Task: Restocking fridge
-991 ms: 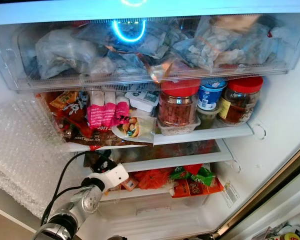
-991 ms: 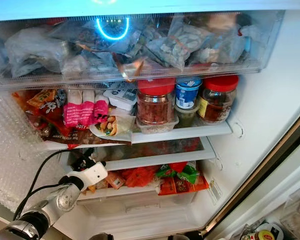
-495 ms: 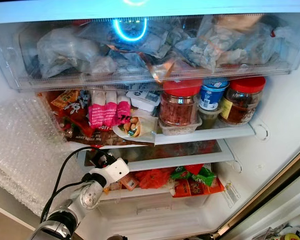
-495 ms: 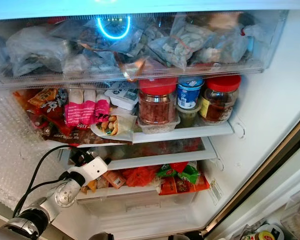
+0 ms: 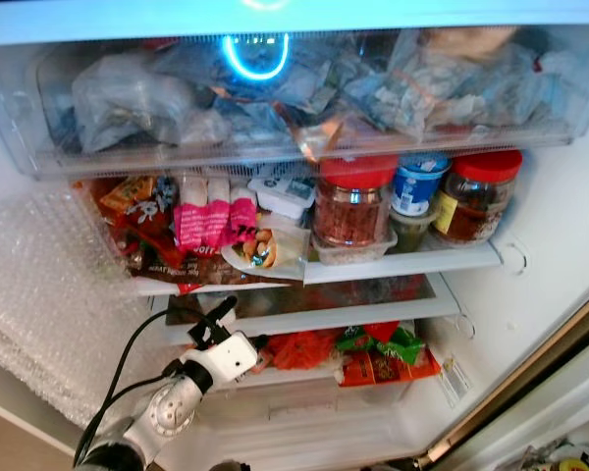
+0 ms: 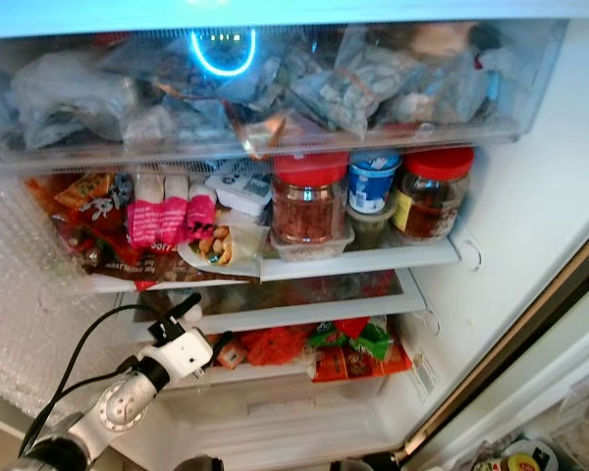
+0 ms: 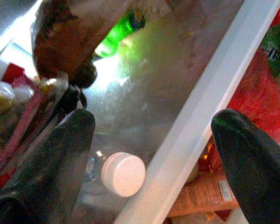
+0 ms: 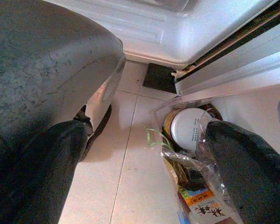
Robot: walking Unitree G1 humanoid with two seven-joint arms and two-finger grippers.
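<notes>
Over the last second I see my left hand (image 5: 219,316) ease right along the glass shelf (image 5: 353,314) edge, fingers spread and empty, the white-capped bottle (image 7: 116,173) lying beneath them, so I look to be reaching to pick it up.

Red-lidded jars (image 5: 352,202) stand on the fridge shelf (image 5: 402,263).

The robot's left arm (image 5: 167,417) is built of rounded silver metal segments with a shiny, ball-like joint. At the wrist sits a boxy white housing (image 5: 231,356), and from it two long black fingers (image 5: 219,312) extend. A thin black cable (image 5: 118,368) loops from the wrist back along the arm. Seen close up, the left fingers (image 7: 51,163) are matte black with rounded, slightly textured tips. The right fingers (image 8: 242,163) look the same: broad, dark, rounded, faintly scuffed.
</notes>
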